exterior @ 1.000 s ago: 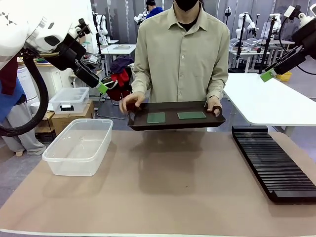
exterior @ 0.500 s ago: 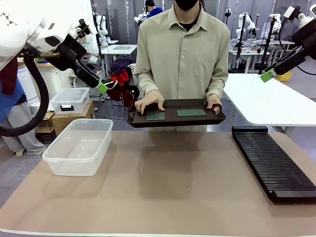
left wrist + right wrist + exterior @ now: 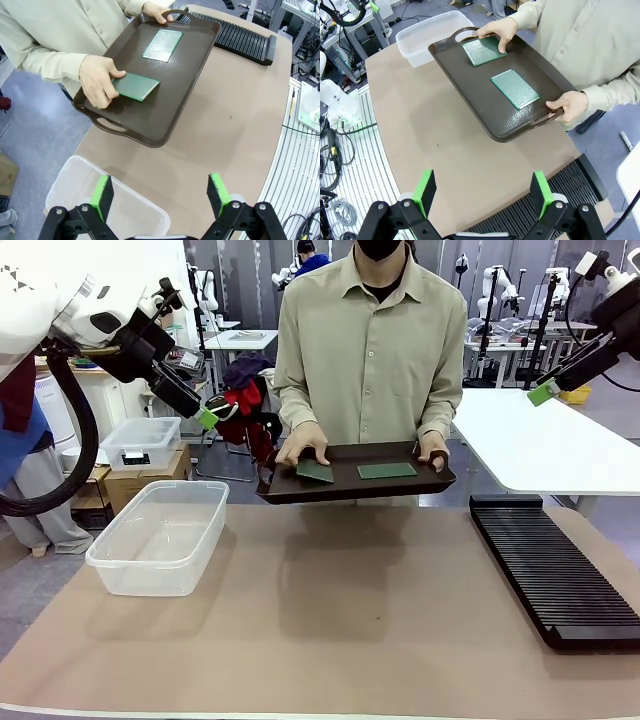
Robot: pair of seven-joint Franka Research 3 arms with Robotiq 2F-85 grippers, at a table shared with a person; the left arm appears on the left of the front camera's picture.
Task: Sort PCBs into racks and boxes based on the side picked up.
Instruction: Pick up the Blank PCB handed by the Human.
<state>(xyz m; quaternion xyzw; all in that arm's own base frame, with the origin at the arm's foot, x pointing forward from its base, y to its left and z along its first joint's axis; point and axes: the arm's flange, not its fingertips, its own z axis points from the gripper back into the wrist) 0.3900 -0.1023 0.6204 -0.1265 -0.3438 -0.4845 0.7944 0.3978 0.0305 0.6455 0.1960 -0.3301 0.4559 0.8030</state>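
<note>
Dark brown plastic, the tray [image 3: 355,480] hangs in the air at the far edge of the table [image 3: 350,630], carried by a person standing behind it. Two green PCBs are in the tray, side by side and apart from each other. The near-handle PCB [image 3: 136,86] sits toward the tray's end that is on the left in the front view. The person's one hand [image 3: 97,80] grips it by one edge and holds it tilted. The other PCB [image 3: 163,45] lies bare toward the tray's opposite end, its surface showing a fine dotted grid. The person's other hand [image 3: 569,106] grips the handle at that end.

The clear tub [image 3: 160,535] stands on the table to the left of the tray in the front view, nearer the robot than the tray, with nothing in it. The black slotted rack [image 3: 553,565] lies on the table off the tray's other end, also nearer the robot.

The left gripper [image 3: 160,192] hovers high above and to the left of the tray, well apart from it, its green-padded fingers spread wide with nothing between them. The right gripper [image 3: 483,189] hangs high to the right of the tray, equally far off, its fingers also spread and empty.
</note>
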